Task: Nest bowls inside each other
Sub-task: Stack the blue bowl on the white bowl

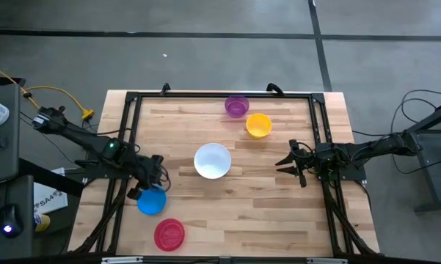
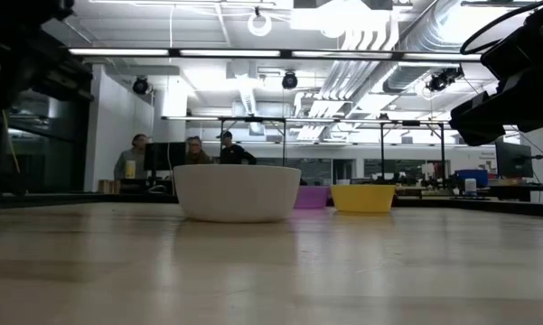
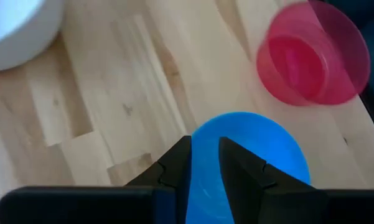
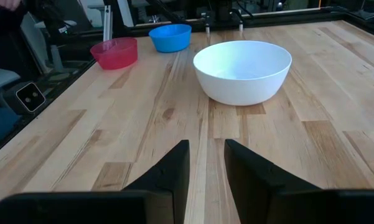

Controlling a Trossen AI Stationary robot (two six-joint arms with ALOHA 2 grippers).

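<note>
Five bowls stand upright and apart on the wooden table. The white bowl (image 1: 212, 160) (image 4: 243, 70) is in the middle, with the purple bowl (image 1: 236, 105) and yellow bowl (image 1: 258, 125) toward the far edge. The blue bowl (image 1: 152, 201) (image 3: 249, 149) and red bowl (image 1: 169, 235) (image 3: 311, 59) sit near the front left. My left gripper (image 1: 159, 174) (image 3: 205, 149) hangs above the blue bowl's far side, tilted down, its fingers a narrow gap apart with nothing between them. My right gripper (image 1: 285, 165) (image 4: 206, 152) waits at the right, facing the white bowl, also narrowly open.
A black frame rail (image 1: 128, 139) runs along the table's left, far and right sides. People sit at desks (image 2: 190, 153) in the room beyond the far edge. Bare wood (image 1: 264, 213) lies between the white bowl and the front edge.
</note>
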